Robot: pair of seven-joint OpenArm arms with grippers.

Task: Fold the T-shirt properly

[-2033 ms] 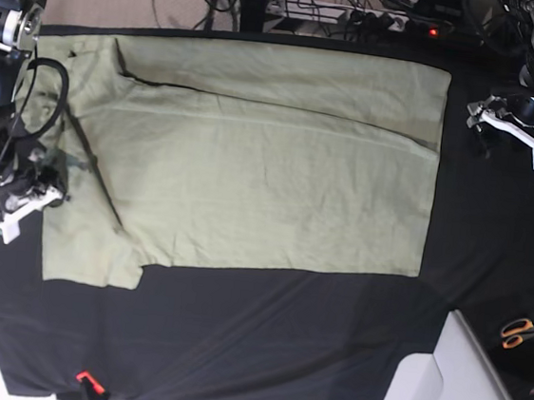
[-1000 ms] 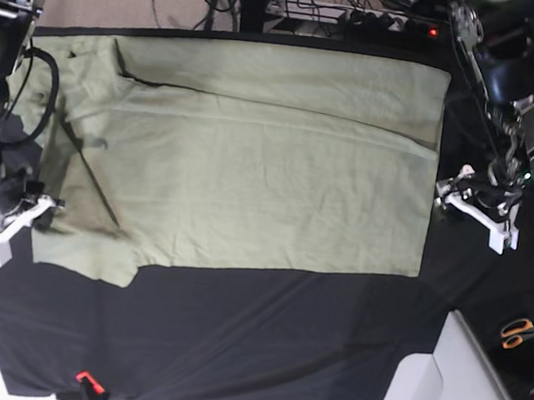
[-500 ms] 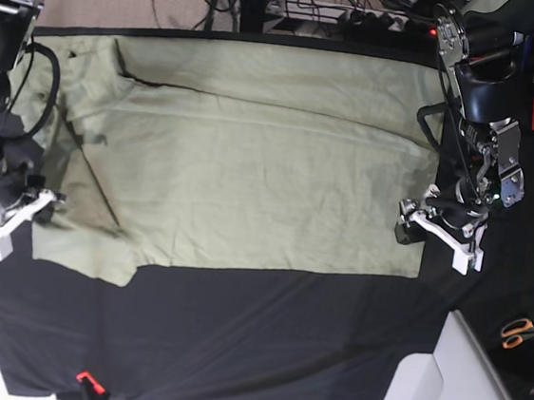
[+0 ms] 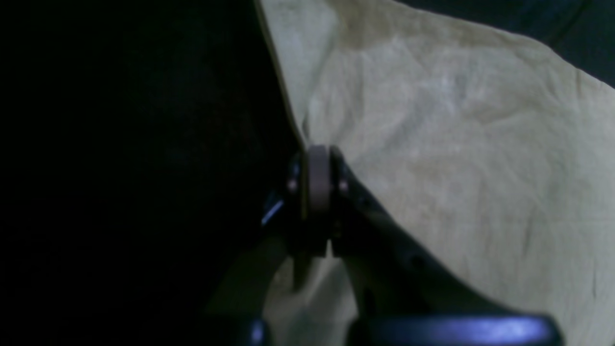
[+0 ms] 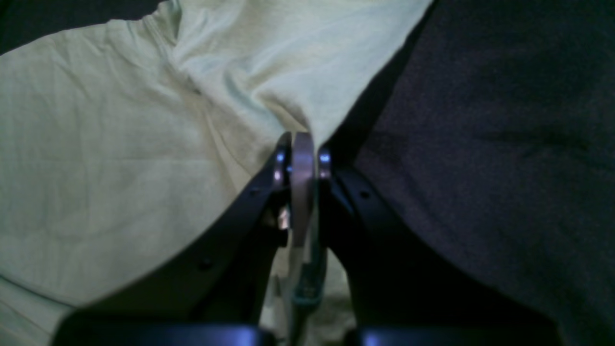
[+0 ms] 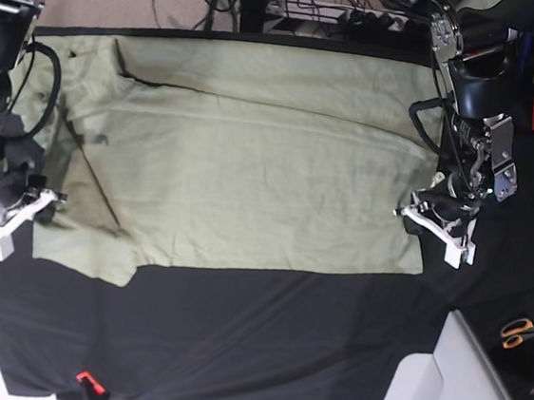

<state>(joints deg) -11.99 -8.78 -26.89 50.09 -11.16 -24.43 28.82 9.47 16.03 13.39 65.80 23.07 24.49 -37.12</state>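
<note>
The T-shirt (image 6: 244,150) lay spread on the black-covered worktop (image 6: 261,343). The left end effector (image 4: 318,180) pinched its hem edge; the right end effector (image 5: 298,161) clamped its sleeve edge.

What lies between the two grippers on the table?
In the base view, only the T-shirt spans from right gripper to left gripper.
</note>
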